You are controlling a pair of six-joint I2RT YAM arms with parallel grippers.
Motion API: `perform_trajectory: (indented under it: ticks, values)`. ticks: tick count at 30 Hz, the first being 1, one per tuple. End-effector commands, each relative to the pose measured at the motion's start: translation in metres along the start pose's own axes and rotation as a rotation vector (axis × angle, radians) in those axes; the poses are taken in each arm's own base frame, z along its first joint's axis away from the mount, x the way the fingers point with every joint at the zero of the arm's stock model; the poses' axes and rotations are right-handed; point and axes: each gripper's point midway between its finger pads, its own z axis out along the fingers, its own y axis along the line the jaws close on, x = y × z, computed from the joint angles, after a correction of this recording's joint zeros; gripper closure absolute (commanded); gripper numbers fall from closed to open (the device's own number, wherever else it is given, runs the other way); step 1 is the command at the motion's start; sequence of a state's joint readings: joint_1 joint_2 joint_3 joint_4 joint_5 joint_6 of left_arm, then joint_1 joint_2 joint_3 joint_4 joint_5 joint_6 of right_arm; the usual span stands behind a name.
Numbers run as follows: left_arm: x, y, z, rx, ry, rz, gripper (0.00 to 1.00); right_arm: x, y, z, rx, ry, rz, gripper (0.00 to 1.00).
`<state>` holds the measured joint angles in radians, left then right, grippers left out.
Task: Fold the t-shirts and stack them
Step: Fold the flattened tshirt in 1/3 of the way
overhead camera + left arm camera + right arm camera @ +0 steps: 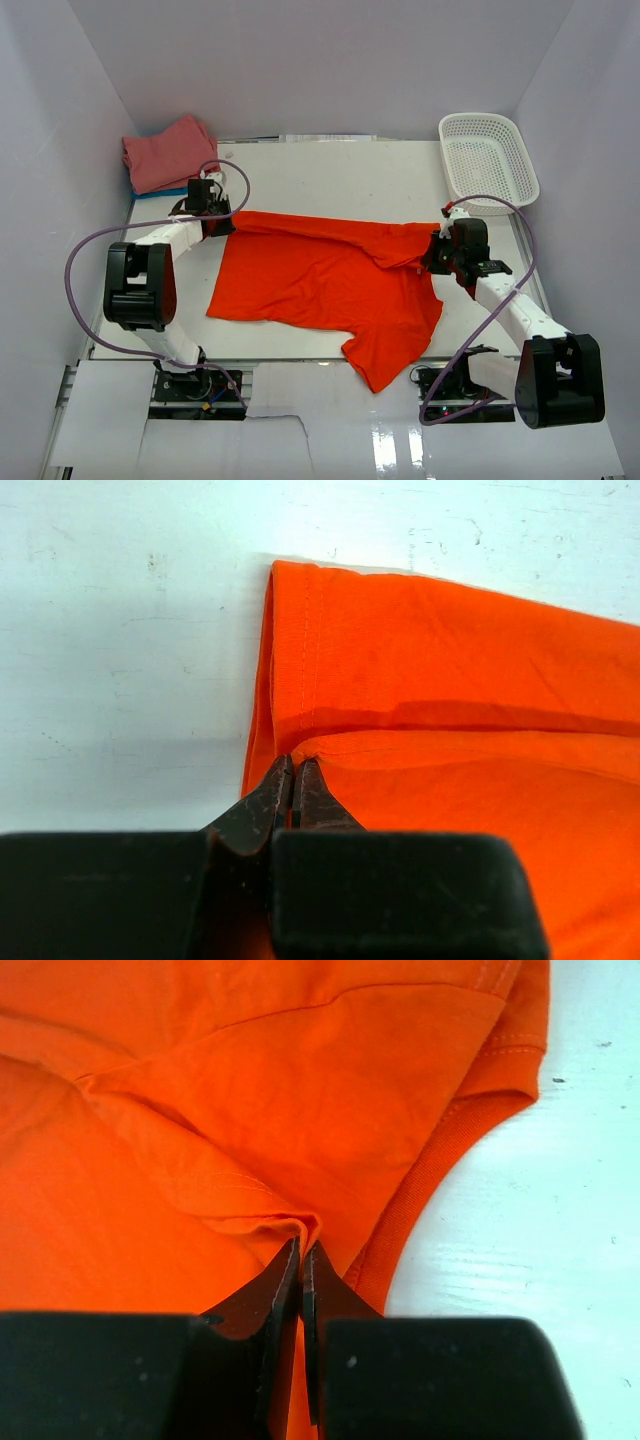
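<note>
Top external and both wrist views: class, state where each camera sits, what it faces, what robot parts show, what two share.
Top external: above, behind both arms, which show, facing down at the orange-red t-shirt.
Left wrist: wrist-mounted, facing the shirt's hem; left claw shows.
Right wrist: likewise, facing bunched cloth; right claw shows.
Shared: claws shut on that t-shirt.

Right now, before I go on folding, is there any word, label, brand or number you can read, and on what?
No text can be read.
On the orange shirt: plain cloth, no print or tag in any view.
On the pink shirt and the blue shirt under it: no print showing.
On the basket: no marking visible.
On the left arm and the right arm: any lettering is too small to tell.
</note>
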<state>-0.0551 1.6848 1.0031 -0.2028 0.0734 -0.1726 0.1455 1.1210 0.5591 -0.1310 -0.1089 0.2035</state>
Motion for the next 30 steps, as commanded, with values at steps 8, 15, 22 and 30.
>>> perform_trajectory:
  ticks: [8,15,22,30]
  values:
    - [-0.015,0.007,-0.007,-0.040,-0.050,0.007,1.00,0.011,-0.020,-0.005,0.105,0.015,0.020,0.92]
    - [-0.009,0.006,-0.003,-0.034,-0.033,0.008,1.00,0.021,-0.022,-0.004,0.104,0.050,0.023,0.92]
    - [0.008,0.003,0.003,-0.008,0.035,-0.004,1.00,0.028,-0.017,0.002,0.073,0.092,0.028,0.92]
    - [0.016,0.006,0.008,-0.028,0.093,-0.017,0.98,0.026,-0.017,0.003,0.079,0.120,0.036,0.69]
